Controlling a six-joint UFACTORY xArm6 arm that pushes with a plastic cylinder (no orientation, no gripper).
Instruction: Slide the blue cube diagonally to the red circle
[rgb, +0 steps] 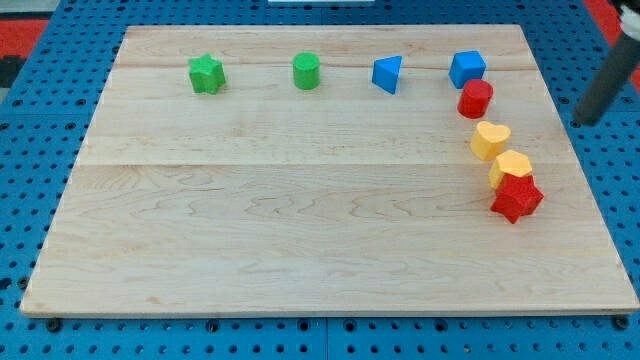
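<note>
The blue cube (467, 68) sits near the view's top right of the wooden board (300, 220). The red circle, a short red cylinder (475, 98), stands just below it and slightly to the right, touching or almost touching it. My rod comes in from the view's upper right edge; my tip (581, 121) rests past the board's right edge, well to the right of the red cylinder and apart from every block.
Along the top row stand a green star (206, 74), a green cylinder (306, 71) and a blue triangle (387, 74). Below the red cylinder lie a yellow heart (490, 140), a yellow hexagon (511, 167) and a red star (517, 197), close together.
</note>
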